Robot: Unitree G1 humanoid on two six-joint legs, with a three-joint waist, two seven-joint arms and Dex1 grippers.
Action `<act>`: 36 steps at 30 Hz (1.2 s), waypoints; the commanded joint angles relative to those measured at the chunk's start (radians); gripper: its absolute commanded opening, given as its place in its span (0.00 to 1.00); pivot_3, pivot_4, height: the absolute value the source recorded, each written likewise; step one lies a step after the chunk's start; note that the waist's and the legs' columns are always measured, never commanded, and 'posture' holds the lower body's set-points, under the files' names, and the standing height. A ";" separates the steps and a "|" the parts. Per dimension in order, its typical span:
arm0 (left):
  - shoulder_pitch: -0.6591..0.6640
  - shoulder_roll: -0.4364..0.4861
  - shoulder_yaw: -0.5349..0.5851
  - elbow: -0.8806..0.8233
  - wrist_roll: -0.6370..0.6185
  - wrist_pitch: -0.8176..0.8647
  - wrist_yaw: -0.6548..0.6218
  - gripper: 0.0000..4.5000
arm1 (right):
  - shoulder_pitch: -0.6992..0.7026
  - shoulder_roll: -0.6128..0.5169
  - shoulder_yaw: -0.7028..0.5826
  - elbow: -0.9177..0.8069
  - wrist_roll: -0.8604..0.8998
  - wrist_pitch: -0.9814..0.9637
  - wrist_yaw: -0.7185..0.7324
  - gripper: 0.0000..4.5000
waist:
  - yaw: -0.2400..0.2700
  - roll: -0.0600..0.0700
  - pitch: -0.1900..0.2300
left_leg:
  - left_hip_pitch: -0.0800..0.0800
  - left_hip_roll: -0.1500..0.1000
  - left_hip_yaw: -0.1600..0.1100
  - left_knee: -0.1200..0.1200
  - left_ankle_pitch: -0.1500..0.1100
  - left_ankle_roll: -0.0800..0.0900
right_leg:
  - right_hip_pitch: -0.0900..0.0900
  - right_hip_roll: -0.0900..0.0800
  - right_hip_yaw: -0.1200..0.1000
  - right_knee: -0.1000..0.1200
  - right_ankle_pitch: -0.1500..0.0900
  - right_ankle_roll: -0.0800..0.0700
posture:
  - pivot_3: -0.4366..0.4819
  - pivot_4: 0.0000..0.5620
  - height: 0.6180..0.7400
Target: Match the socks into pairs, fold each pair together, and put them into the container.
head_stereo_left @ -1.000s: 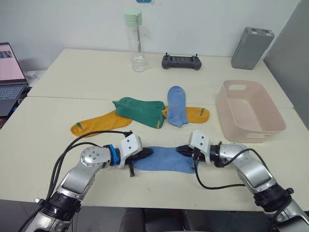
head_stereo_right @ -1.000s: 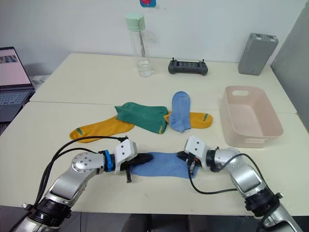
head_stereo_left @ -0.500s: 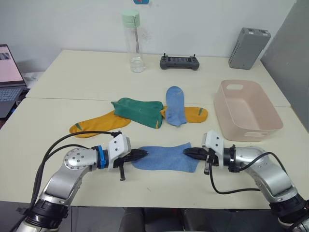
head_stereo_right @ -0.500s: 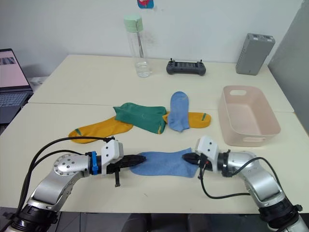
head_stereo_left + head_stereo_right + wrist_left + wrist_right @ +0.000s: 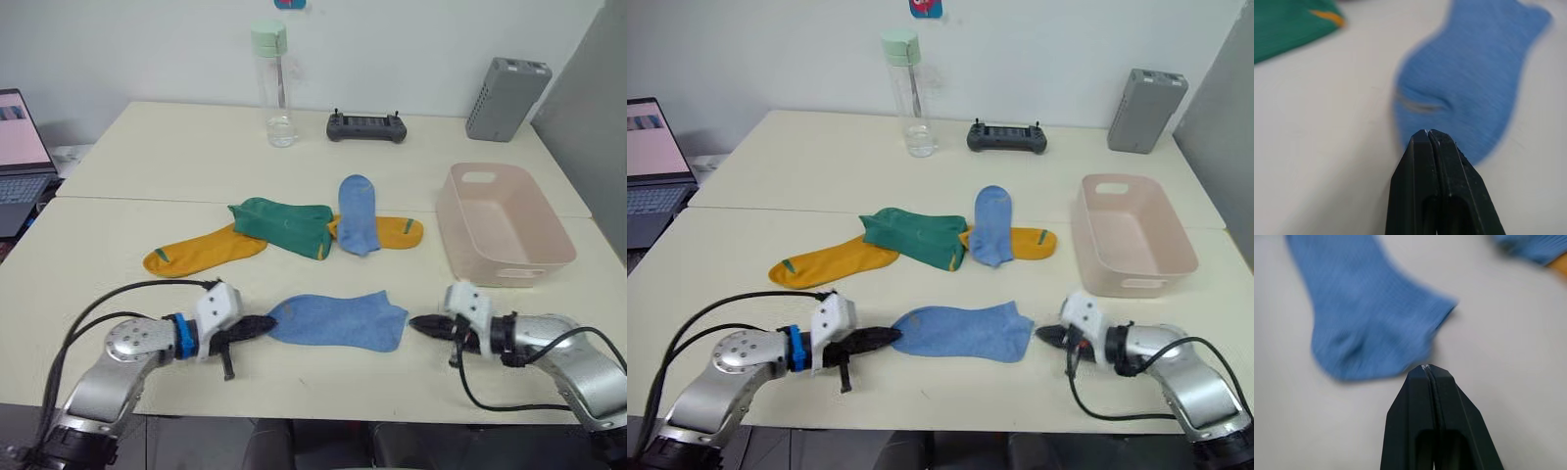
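expect the light blue sock (image 5: 338, 321), lying flat on the table (image 5: 118, 245) between the left gripper (image 5: 257, 325) and right gripper (image 5: 423, 324), both clenched and empty, to handle limp and light, so pinch its ends.

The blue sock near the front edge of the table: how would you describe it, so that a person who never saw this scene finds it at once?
On the beige table, look at the front edge, nearest the robot. A light blue sock lies flat there, lengthwise between the left tool and the right tool, both shut. The other blue sock lies farther back, overlapping a mustard-yellow sock.
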 commanded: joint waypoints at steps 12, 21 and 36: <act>0.096 -0.144 0.202 -0.102 -0.030 0.042 0.299 0.92 | -0.132 0.129 0.096 0.045 -0.144 -0.005 -0.204 1.00 | -0.001 0.000 0.000 | 0.000 0.000 0.001 0.000 0.000 0.000 | -0.001 0.000 0.001 -0.001 -0.001 -0.006 | 0.48 0.27 1.00; -0.114 -0.068 0.025 -0.248 -0.135 0.181 0.160 1.00 | -0.525 0.289 0.282 0.465 -0.312 -0.124 -0.208 1.00 | -0.003 0.000 0.000 | 0.000 0.000 0.001 0.003 0.001 0.000 | 0.000 0.000 0.001 -0.001 0.006 -0.006 | 0.48 0.27 1.00; -0.222 -0.091 -0.011 -0.272 -0.270 0.336 0.159 1.00 | -0.616 0.318 0.283 0.639 -0.369 -0.237 -0.141 0.38 | -0.003 0.000 0.000 | -0.002 0.000 -0.001 -0.001 0.000 0.000 | -0.001 0.001 -0.001 -0.001 0.006 -0.006 | 0.48 0.27 1.00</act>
